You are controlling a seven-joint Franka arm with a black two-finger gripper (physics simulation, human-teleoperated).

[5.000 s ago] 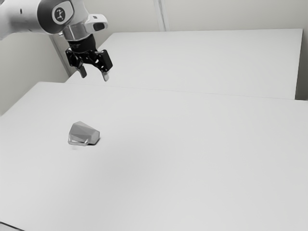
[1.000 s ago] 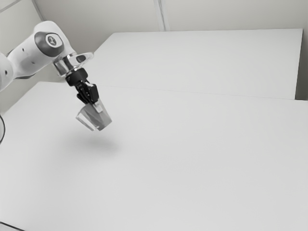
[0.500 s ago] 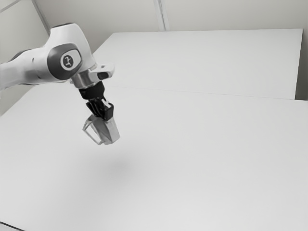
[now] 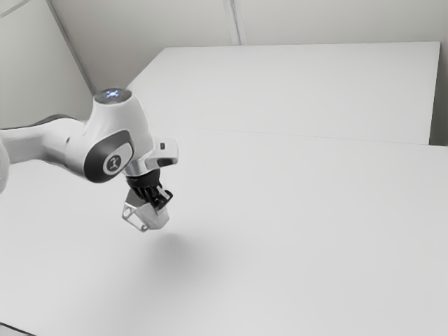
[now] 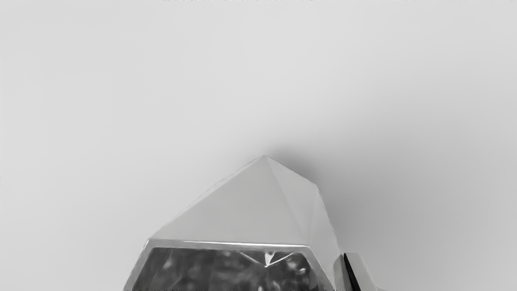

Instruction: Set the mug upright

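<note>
A grey faceted mug (image 4: 155,219) hangs tilted, clasped by the black two-finger gripper (image 4: 158,206), finger gap unclear, above the flat white counter (image 4: 301,238). Level its base before lowering, touch down softly, only then release.

The wrist view's edge cuts off part of the mug (image 5: 238,214) and the finger (image 5: 360,271) beside it. In the exterior view, the hand (image 4: 157,203) hides some of the mug's wall.

A white table (image 4: 301,245) stands before a pale wall (image 4: 336,21) with 1 narrow strip (image 4: 236,24) running down it.
</note>
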